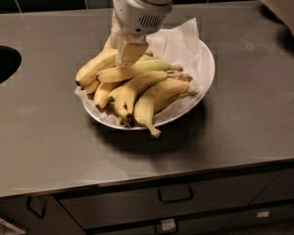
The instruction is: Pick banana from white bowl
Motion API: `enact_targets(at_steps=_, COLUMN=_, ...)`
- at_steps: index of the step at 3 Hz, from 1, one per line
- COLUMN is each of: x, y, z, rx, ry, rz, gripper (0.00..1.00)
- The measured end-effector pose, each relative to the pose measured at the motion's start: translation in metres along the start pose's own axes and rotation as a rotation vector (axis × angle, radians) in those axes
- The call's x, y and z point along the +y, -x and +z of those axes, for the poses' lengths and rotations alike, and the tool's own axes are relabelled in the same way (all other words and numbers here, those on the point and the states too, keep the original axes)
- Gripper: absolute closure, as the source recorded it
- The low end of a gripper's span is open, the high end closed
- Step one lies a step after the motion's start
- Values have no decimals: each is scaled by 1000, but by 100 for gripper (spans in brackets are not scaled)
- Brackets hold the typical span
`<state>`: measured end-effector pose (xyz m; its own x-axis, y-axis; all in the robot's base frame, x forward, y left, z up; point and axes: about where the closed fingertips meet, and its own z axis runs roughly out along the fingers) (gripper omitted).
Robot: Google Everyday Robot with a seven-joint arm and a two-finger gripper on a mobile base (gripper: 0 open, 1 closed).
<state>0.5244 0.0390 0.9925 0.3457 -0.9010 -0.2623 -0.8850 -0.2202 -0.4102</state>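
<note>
The white bowl (206, 80) stands on the grey counter, lined with crumpled white paper (180, 42) and holding a pile of several bananas. The banana (95, 66), long, thick and plain yellow with a dark tip at its left end, lies along the pile's back left. My gripper (126, 52) reaches down from the top of the view onto the back of the pile, at this banana's right end and just above a greener banana (142, 68). The gripper hides the banana's stem end.
A dark round sink opening (0, 65) cuts into the counter at the far left. Part of my arm (279, 4) crosses the top right corner. Drawers with handles (175, 196) run below the counter's front edge. A tiled wall stands behind.
</note>
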Motion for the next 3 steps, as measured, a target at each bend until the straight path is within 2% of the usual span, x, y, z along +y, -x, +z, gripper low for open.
enact_targets(at_steps=3, x=-10, y=-4, z=9, rx=6, ry=22, rz=-1, gripper=58)
